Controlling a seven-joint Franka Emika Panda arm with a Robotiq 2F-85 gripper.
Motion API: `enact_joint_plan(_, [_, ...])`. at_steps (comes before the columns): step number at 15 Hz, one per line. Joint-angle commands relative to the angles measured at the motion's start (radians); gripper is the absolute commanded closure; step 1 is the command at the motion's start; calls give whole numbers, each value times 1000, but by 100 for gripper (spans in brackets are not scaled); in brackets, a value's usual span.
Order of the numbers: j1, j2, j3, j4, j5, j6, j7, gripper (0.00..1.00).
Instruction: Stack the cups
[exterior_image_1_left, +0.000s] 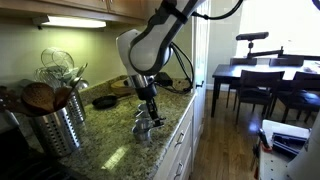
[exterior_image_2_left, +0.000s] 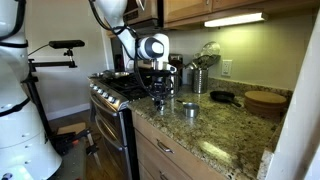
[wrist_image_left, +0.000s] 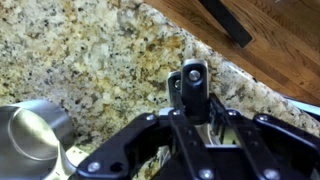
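Note:
My gripper (wrist_image_left: 196, 108) is shut on a small silver cup; the bowl is hidden. A second silver cup (wrist_image_left: 34, 136) stands on the granite counter to the left in the wrist view. In both exterior views the gripper (exterior_image_1_left: 150, 110) (exterior_image_2_left: 160, 92) hangs low over the counter, holding a silver cup (exterior_image_1_left: 146, 131). Another silver cup (exterior_image_2_left: 187, 108) stands beside it, farther along the counter.
A tall ribbed steel utensil holder (exterior_image_1_left: 60, 125) (exterior_image_2_left: 200, 80) holds whisks and spoons. A small black pan (exterior_image_1_left: 105, 100) (exterior_image_2_left: 222, 97) lies near the wall. A wooden board (exterior_image_2_left: 265, 100), the stove (exterior_image_2_left: 118, 90) and the counter's front edge (exterior_image_1_left: 178, 125) are near.

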Motion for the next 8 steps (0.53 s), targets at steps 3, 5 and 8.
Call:
enact_joint_plan(3, [0, 13, 2, 9, 22, -23, -37, 88])
enact_joint_plan(5, [-1, 17, 1, 14, 20, -22, -40, 88])
enact_joint_plan(8, [-2, 19, 1, 20, 22, -22, -50, 88])
